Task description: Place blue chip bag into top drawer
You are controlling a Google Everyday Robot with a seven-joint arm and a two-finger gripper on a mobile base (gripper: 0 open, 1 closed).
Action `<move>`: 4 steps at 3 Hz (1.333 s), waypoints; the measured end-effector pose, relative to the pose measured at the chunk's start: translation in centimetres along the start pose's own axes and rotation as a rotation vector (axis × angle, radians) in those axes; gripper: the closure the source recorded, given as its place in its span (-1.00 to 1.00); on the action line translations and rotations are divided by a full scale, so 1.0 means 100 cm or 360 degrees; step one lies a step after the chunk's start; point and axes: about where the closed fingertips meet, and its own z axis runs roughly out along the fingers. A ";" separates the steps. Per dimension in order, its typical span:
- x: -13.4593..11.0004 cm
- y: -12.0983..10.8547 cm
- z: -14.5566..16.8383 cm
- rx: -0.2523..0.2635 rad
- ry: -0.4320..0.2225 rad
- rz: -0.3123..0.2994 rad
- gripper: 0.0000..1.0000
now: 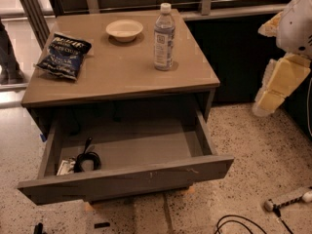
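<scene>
The blue chip bag (63, 55) lies flat on the far left of the tabletop (122, 77). The top drawer (126, 179) below it is pulled wide open, with a coiled black cable (87, 160) and a small white item in its front left corner. My gripper (267, 99), with pale yellow parts under a white arm, hangs at the right edge of the view. It is to the right of the table, well away from the bag, and holds nothing that shows.
A clear water bottle (164, 37) stands upright on the right half of the tabletop. A shallow cream bowl (125, 29) sits at the back. Cables and a white power strip (287, 199) lie on the speckled floor at the lower right. A railing runs behind the table.
</scene>
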 end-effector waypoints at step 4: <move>-0.221 -0.067 0.077 -0.0016 -0.0718 -0.0063 -0.15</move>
